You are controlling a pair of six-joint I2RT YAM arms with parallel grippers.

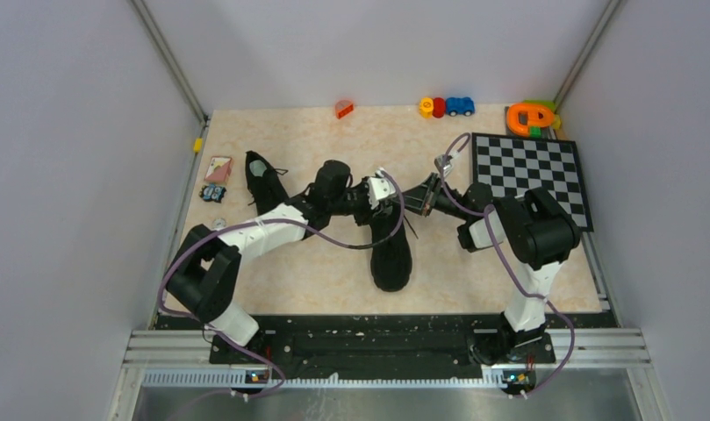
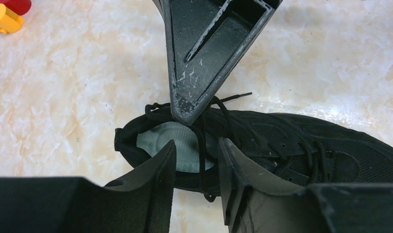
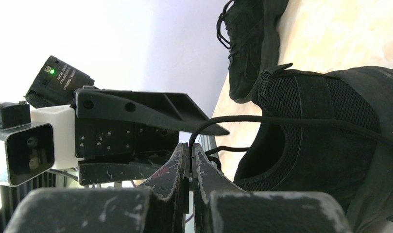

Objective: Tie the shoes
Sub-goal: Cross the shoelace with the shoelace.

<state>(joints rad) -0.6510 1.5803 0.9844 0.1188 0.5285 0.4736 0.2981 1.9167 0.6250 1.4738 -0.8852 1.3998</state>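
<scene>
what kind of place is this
Probably a robot lab test cell: blank grey walls box in a tabletop, a left arm and right arm are bolted to its near edge, and a checkerboard and toys sit as props.

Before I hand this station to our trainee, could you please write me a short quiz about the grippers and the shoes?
1. True or false: the right gripper is pinching a black lace.
2. Which gripper has its jaws apart? A: left gripper. B: right gripper.
3. How many black sneakers lie on the table?

Key: 1 true; 2 A; 3 two, one at the centre under both grippers and one further back on the left.
</scene>
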